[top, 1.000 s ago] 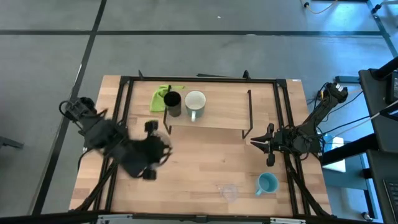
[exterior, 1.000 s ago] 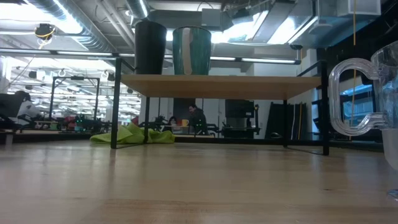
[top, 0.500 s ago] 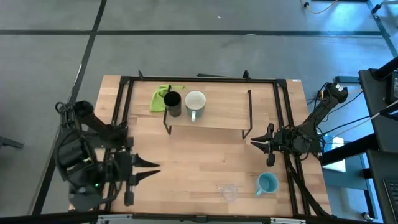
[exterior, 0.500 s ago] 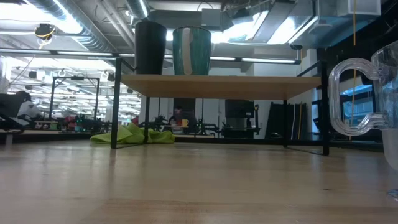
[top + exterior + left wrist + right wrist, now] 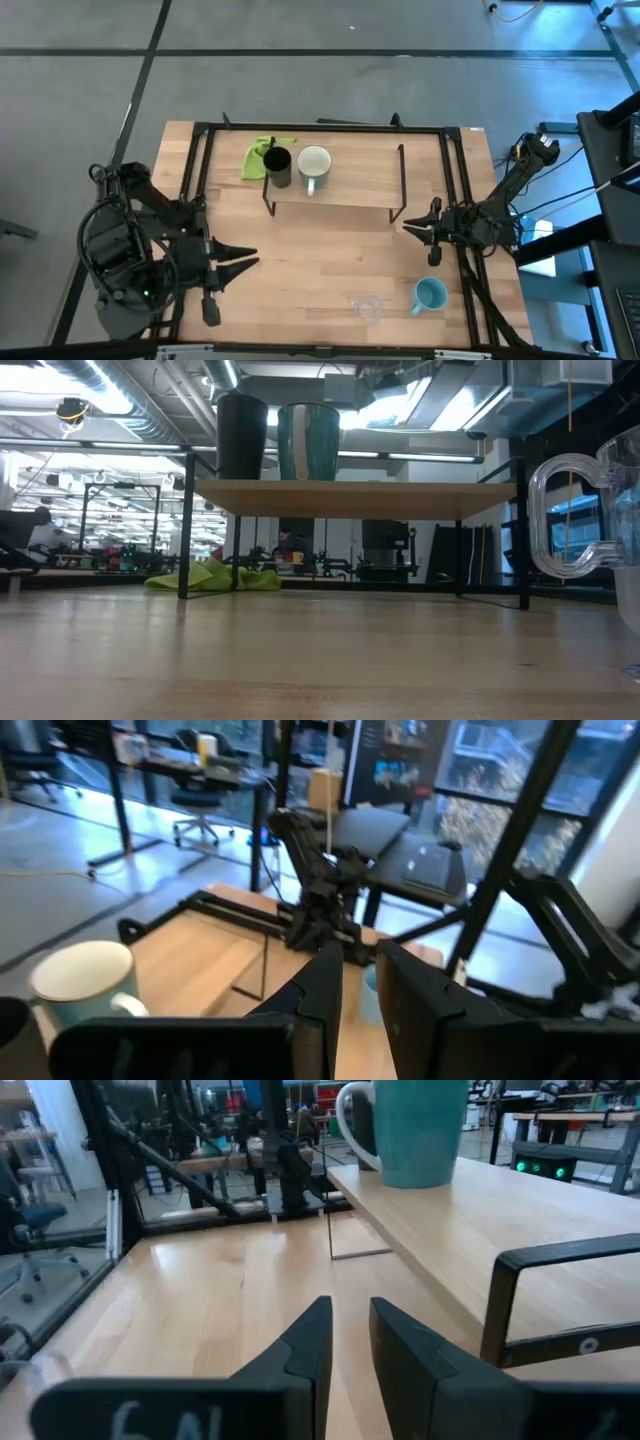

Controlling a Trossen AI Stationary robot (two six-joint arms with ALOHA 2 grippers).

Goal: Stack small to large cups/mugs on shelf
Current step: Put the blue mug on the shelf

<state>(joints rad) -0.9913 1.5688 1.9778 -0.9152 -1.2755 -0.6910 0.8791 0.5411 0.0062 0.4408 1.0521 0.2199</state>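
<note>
The shelf [image 5: 355, 185] stands at the table's far middle. On its left end sit the black cup [image 5: 278, 166] and the teal mug [image 5: 314, 165], both upright on their bases, also seen in the low view as the black cup [image 5: 242, 435] and the teal mug [image 5: 308, 440]. The light blue mug [image 5: 430, 295] and the clear cup [image 5: 368, 308] stand on the table near its front right. My left gripper [image 5: 255, 263] hovers over the table's near left, pointing right, slightly open and empty. My right gripper [image 5: 408, 228] waits by the shelf's right end, slightly open and empty.
A green cloth [image 5: 262, 152] lies on the table behind the shelf's left end. The black table frame [image 5: 200, 180] runs along the table's left, far and right sides. Bare wood [image 5: 330, 260] lies between the two grippers in front of the shelf.
My left arm has swung from in front of the shelf's left end back toward the table's near left corner, rising a little. Its wrist has rolled, and the gripper now points level toward the right. The cups have stayed put.
</note>
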